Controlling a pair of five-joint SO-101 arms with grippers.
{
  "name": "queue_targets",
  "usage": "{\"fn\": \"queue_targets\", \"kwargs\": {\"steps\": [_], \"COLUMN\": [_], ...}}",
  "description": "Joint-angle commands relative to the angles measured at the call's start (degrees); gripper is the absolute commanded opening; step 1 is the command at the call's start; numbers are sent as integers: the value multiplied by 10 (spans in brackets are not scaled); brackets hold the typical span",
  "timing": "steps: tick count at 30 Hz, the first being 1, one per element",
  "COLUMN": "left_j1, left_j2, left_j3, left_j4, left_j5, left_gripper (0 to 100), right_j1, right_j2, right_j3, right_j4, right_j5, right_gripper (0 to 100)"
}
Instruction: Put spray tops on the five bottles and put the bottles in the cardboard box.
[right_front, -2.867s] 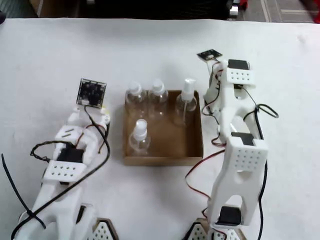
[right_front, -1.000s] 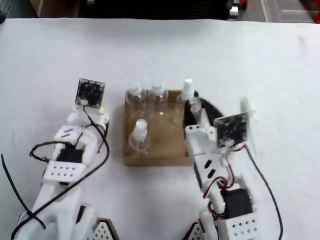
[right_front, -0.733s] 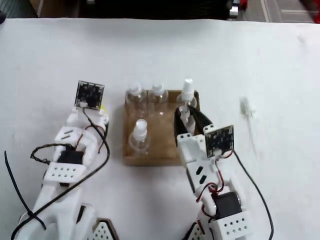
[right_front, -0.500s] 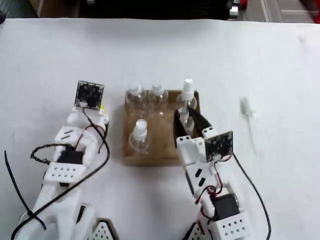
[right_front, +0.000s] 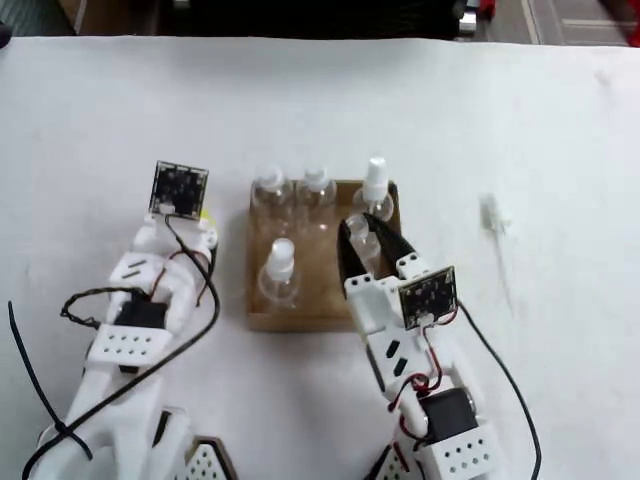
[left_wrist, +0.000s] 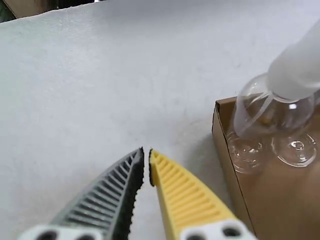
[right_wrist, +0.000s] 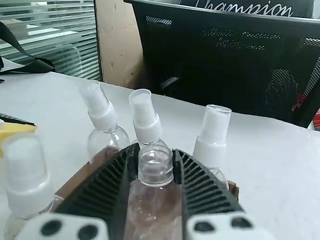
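The uncapped bottle was clenched at its neck by the right pincer and held upright over the cardboard box, probably to set it down inside. Four capped bottles stood just beyond and beside the pincer tips. A loose spray top lay on the desk, well apart. The left pincer, closed on nothing, rested beside the box.

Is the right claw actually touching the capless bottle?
Touching. The right wrist view shows the right claw pressed against the neck of the capless bottle from both sides, with no gap on either side.
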Motion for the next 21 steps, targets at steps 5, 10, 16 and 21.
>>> {"fn": "queue_targets", "kwargs": {"steps": [5,10,16,21], "left_j1": [-4,-4,-4,-5], "left_j2": [1,1,1,1], "left_j3": [-4,-4,-4,-4], "left_j4": [-12,-12,-12,-12], "left_j5": [4,4,4,4], "left_gripper": [22,22,22,22], "right_j1": [3,1,0,4], "right_j2": [-2,-2,1,-2], "right_j3": [5,5,5,5], "right_j4": [24,32,33,45], "right_j5": [10,11,11,11], "right_gripper": [16,16,16,16]}}
